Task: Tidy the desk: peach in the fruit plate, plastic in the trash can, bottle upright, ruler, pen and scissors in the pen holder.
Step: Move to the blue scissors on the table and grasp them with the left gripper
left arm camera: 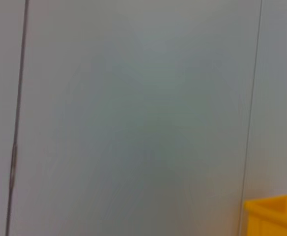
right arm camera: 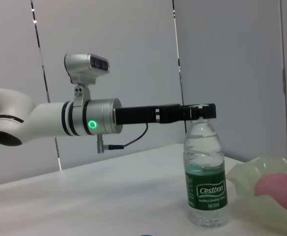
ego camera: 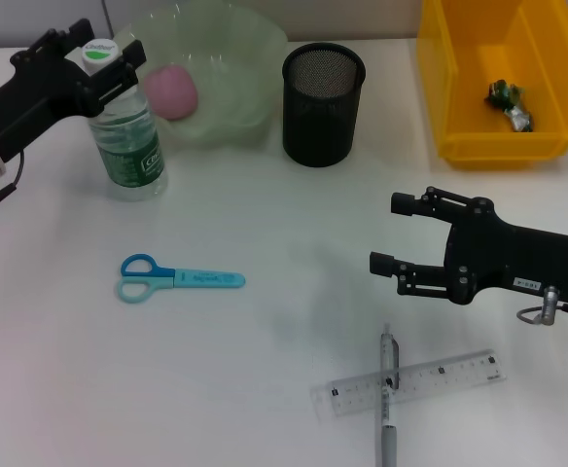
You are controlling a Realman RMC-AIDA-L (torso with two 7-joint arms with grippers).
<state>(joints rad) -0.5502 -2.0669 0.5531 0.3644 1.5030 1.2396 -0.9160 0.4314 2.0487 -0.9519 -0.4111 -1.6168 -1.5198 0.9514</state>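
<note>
— Head view showed what was done?
— Peach (ego camera: pixel 171 92) in the fruit plate (ego camera: pixel 245 58), plastic (ego camera: pixel 510 103) in the trash can (ego camera: pixel 459 97), bottle (ego camera: pixel 126 136) upright, left gripper (ego camera: pixel 119 64) clamped on its cap.
— Left?
— Scissors (ego camera: pixel 179 279), pen (ego camera: pixel 388 399), ruler (ego camera: pixel 415 383) lay on the desk; right gripper (ego camera: pixel 393 233) hovered, jaws apart, pen holder (ego camera: pixel 323 102) unfilled.

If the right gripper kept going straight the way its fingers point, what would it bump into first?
Probably nothing soon: the open right gripper points left across bare white table. The blue plastic scissors lie slightly nearer the robot than that line; height is unclear.

Clear glossy plastic bottle (ego camera: pixel 128 146), black metal mesh pen holder (ego camera: pixel 323 105), translucent ruler (ego camera: pixel 410 382), glossy yellow plastic bin (ego camera: pixel 503 83).
</note>
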